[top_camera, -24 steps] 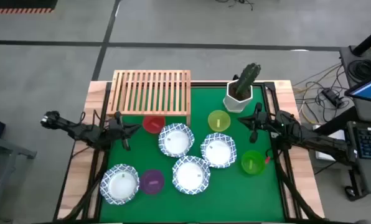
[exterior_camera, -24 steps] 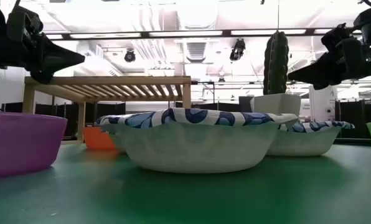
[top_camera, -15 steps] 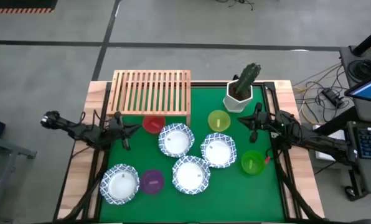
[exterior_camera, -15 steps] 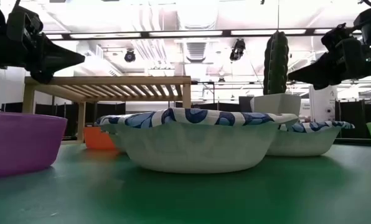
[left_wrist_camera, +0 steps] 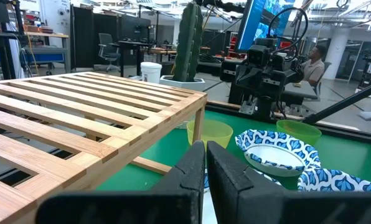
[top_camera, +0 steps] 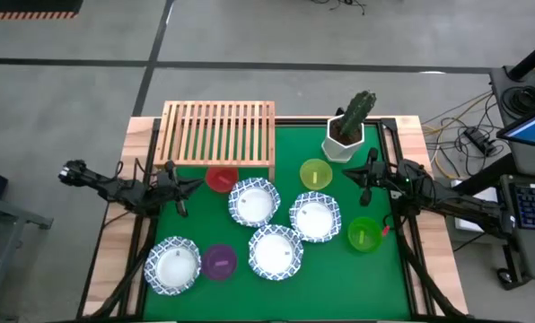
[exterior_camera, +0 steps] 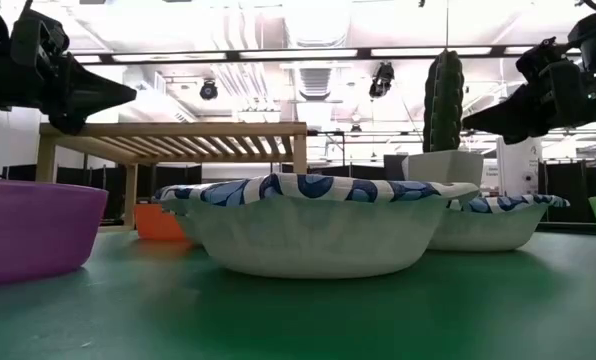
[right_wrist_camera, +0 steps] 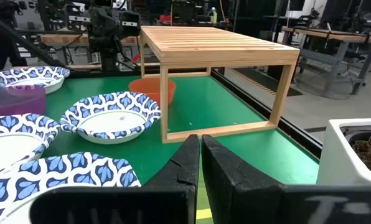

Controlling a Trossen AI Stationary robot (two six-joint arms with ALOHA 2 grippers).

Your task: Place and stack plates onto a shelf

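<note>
Green felt covers the tabletop (top_camera: 389,278), where 4 blue-rimmed plates (top_camera: 253,201) and small coloured dishes lie unstacked, all ahead of and between the 2 tools, while the slatted shelf (top_camera: 218,131) stands bare just beyond the left tool (top_camera: 194,185). Both the left tool and the right tool (top_camera: 349,174) hover with fingers pressed closed, holding nothing. A clean first pick likely means opening wide, descending over a wavy rim and pinching it squarely before lifting toward the shelf.

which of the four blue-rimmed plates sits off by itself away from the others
The blue-rimmed plate at the table's front left corner, beside the purple dish. The other three patterned plates cluster together mid-table, rims nearly touching, while this one has the purple dish between it and them.
</note>
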